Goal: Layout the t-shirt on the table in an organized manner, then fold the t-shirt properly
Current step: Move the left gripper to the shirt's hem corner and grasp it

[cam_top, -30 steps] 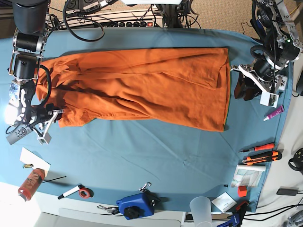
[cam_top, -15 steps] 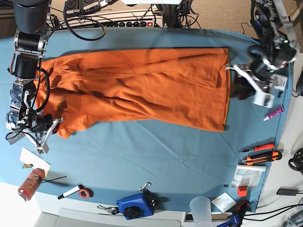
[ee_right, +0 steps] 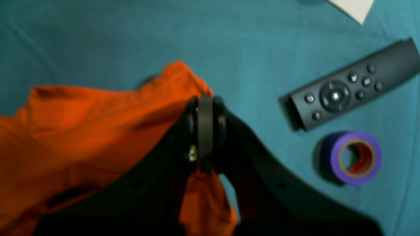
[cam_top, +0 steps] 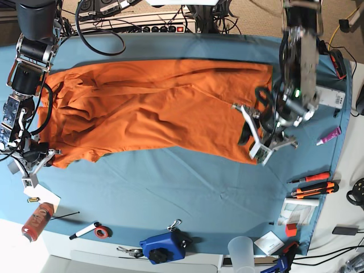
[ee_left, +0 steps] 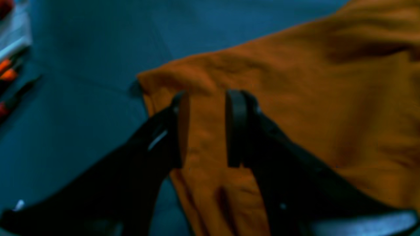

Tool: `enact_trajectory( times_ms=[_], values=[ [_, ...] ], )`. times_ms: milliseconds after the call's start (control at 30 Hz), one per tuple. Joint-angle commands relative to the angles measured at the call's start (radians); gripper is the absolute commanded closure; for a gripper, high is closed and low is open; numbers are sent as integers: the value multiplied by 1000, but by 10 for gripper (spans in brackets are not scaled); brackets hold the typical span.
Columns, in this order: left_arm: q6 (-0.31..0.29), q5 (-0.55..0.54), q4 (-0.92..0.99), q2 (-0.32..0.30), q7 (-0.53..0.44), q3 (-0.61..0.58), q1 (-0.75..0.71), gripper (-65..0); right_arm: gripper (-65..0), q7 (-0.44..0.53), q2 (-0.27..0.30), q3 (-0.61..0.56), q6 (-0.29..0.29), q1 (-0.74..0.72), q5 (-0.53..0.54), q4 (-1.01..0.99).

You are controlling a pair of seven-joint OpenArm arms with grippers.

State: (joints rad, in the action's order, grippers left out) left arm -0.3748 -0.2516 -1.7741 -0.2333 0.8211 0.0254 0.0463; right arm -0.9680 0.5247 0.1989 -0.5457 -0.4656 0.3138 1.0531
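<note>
The orange shirt (cam_top: 153, 111) lies spread across the far half of the bench (cam_top: 187, 193), long axis running side to side in the base view, with wrinkles and folded-over bands near its far edge.

The right end effector (ee_right: 205, 131) sits at the shirt's near corner on the base view's left; its pads are pressed together on a fold of orange fabric, pinching the shirt, with cloth showing above and below the closed tips in the right wrist view. In the base view this end effector (cam_top: 35, 162) holds that corner raised above the bench top.

The left end effector (ee_left: 206, 127) hangs over the shirt's opposite end, by the near corner on the base view's right (cam_top: 259, 139). Its two pads are spread apart with orange fabric visible between them; whether they touch the cloth I cannot tell, as the left wrist view is blurred.

Beside the shirt's pinched corner, the right wrist view shows a black remote (ee_right: 354, 86) and a purple tape roll (ee_right: 356, 157), both on the bench and apart from the fabric. Nearer than the shirt in the base view lie a blue tool (cam_top: 164, 247), a marker (cam_top: 85, 230), and orange-handled tools (cam_top: 313, 185).
</note>
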Motion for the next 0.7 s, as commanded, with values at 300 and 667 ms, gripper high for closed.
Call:
enact_trajectory(
  times_ms=[300, 667],
  values=[
    [-148, 17, 460, -37, -80, -70, 352, -284, 0, 6, 21, 6, 3, -30, -1, 17],
    [-214, -21, 588, -75, 31, -82, 430, -284, 0, -21, 21, 6, 3, -30, 0, 17]
  ],
)
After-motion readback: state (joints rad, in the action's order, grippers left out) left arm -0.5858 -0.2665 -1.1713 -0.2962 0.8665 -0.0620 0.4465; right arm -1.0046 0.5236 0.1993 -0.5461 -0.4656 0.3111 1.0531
